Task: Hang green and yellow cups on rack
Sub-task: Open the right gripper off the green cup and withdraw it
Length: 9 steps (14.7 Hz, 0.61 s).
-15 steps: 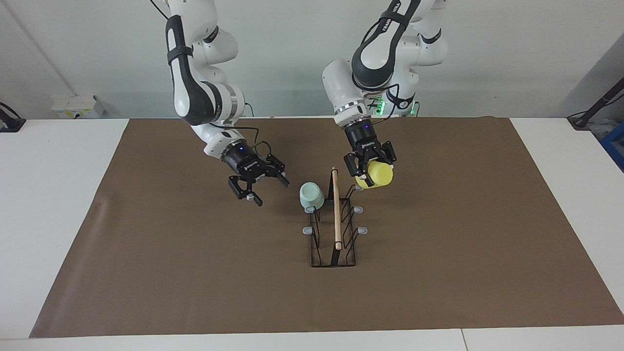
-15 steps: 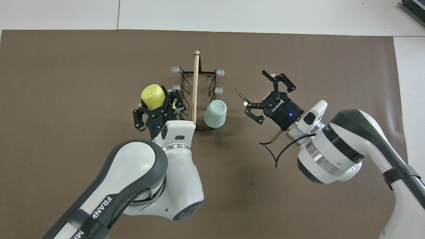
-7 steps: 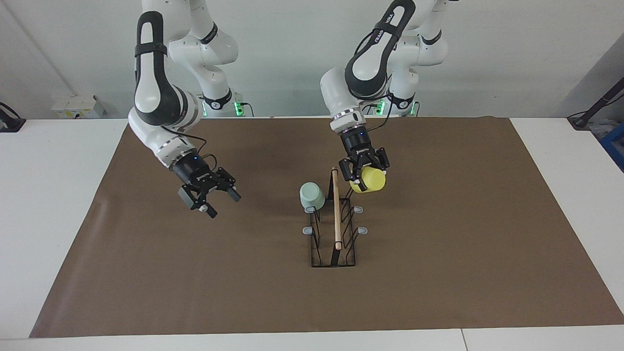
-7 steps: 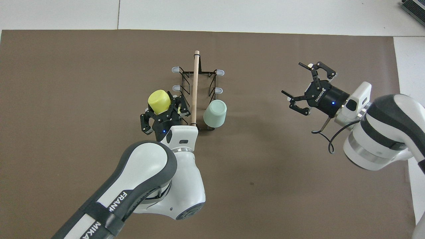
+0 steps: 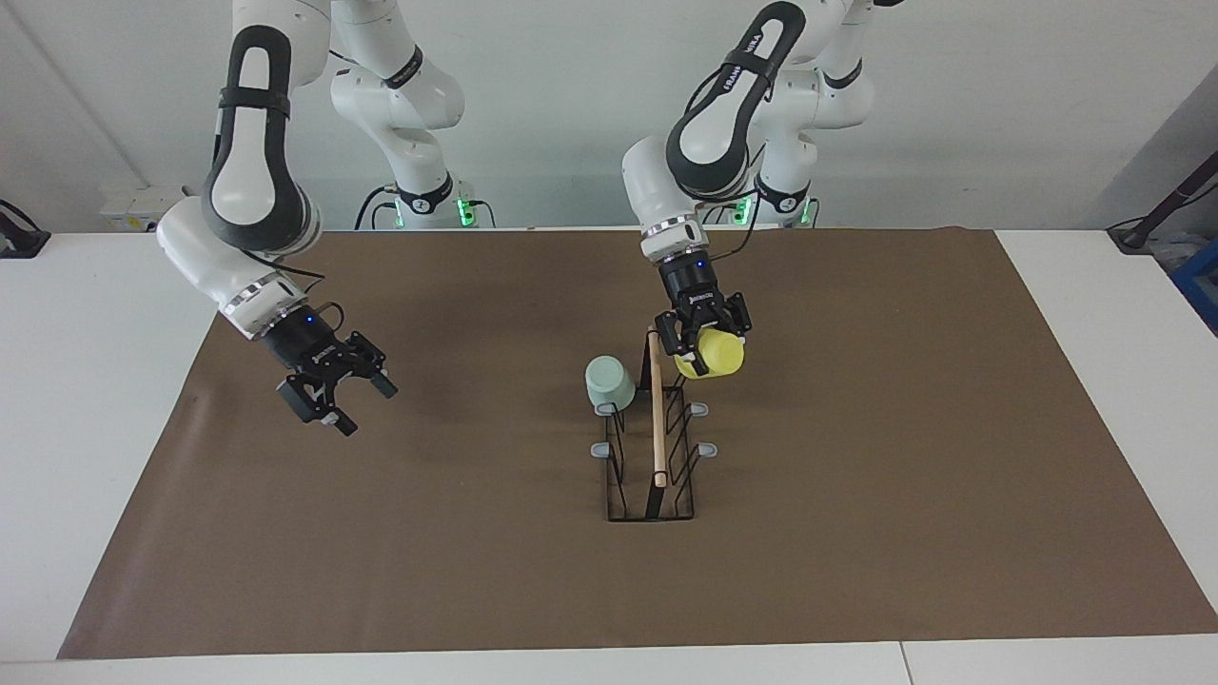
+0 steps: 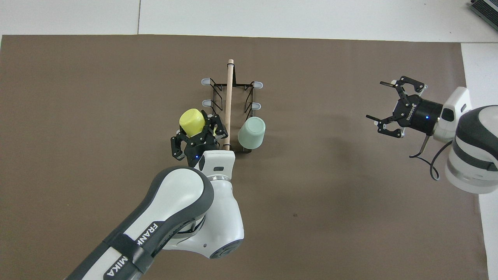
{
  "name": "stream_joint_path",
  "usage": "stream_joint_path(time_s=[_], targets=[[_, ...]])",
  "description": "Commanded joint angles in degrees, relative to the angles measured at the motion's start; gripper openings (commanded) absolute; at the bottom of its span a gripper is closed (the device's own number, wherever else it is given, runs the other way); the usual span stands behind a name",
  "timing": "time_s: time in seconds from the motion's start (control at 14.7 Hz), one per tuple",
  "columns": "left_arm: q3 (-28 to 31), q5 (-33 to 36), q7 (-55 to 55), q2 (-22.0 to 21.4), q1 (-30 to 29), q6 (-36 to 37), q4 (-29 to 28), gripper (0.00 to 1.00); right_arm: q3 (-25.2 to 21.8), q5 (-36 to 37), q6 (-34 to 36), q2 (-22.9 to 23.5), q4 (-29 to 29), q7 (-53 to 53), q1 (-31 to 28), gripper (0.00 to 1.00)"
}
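Yellow cup sits clamped in my left end effector, mouth down, over the rack at the prong row's robot-side end, just beside the wooden rod. Green cup already hangs on the other side. Right end effector draws away wide open over the desk.

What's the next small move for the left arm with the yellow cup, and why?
Probably a short lowering of the left gripper so the yellow cup seats mouth-down over the rack prong under it, then release. The cup is clamped at the rack's robot end, beside the wooden rod, and the green cup already hangs on its prong. The right gripper moves away open over the mat.
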<state>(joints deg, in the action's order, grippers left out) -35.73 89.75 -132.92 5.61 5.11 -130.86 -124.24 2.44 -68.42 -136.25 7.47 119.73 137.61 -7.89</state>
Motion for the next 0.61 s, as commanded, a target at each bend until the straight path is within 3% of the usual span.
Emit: stream_joint_path(time_s=[0.0, 0.2, 0.54], targets=[[-0.22, 1.39, -2.6, 0.19, 0.78, 1.05, -0.91, 0.0, 0.2, 13.16, -0.07, 0.62, -3.27, -10.65, -1.33, 1.0], [-0.65, 1.39, -2.61, 0.19, 0.78, 1.05, -1.53, 0.0, 0.2, 31.01, 0.72, 0.09, -6.43, -26.38, -2.3, 1.0], [-1.27, 1.3, -3.57, 0.19, 0.78, 0.43, -2.23, 0.0, 0.2, 47.74, 0.81, -2.02, -7.23, -53.18, -1.52, 1.0]])
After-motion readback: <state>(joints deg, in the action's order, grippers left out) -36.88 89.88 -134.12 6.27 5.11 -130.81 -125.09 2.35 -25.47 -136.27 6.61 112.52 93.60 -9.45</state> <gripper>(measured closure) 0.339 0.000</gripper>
